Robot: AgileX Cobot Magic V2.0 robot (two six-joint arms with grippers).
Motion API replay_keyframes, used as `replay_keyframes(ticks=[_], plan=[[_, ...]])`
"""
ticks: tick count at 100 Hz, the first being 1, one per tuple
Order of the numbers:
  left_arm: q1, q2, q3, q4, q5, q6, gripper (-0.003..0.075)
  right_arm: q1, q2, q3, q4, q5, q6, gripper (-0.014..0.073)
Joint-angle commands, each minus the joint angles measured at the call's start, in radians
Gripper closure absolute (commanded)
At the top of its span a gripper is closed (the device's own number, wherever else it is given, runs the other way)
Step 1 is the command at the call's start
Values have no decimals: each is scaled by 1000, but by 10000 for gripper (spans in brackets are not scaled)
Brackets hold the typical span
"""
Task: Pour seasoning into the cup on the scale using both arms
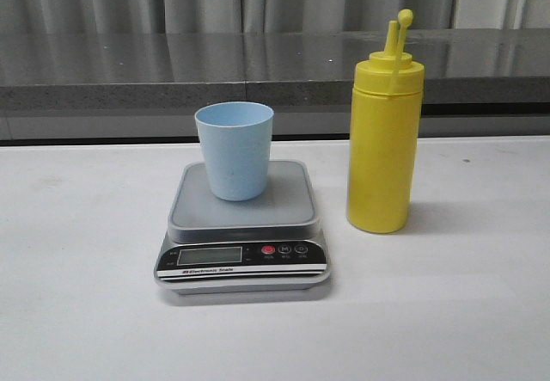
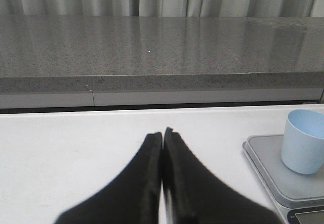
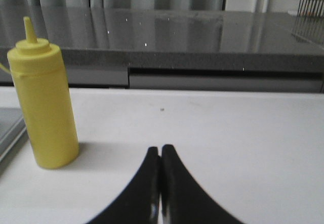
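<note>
The light blue cup (image 1: pixel 234 150) stands upright on the grey platform of the scale (image 1: pixel 243 212) at the middle of the white table. Just right of the scale stands the yellow seasoning bottle (image 1: pixel 384 132), its cap dangling beside the bare nozzle. Neither arm shows in the front view. My left gripper (image 2: pixel 162 134) is shut with nothing in it, left of the scale (image 2: pixel 276 171) and the cup (image 2: pixel 304 140). My right gripper (image 3: pixel 161 149) is shut and empty too, right of the bottle (image 3: pixel 43 102) and apart from it.
A grey stone ledge (image 1: pixel 275 76) runs along the back of the table with curtains behind it. A dark wire rack (image 3: pixel 310 5) sits on the ledge far to the right.
</note>
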Motion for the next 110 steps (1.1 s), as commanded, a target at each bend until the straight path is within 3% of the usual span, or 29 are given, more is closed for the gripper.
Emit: replay_keyframes(ticks=[1, 22, 44, 55, 77, 110], plan=[[0, 10, -27, -13, -71, -8, 740, -7, -18, -35, -12, -163, 17, 662], [0, 10, -27, -13, -71, -8, 740, -6, 57, -187, -12, -58, 79, 662], [0, 10, -27, -13, -71, -8, 740, -4, 297, -371, -12, 38, 80, 662], [0, 10, -27, -13, -71, -8, 740, -3, 418, -411, -12, -38, 80, 662], [0, 10, -27, -13, -71, -8, 740, -2, 619, -413, -19, -343, 80, 662], [0, 10, -27, -13, -71, -8, 740, 76, 731, -411, -114, -375, 81, 622]])
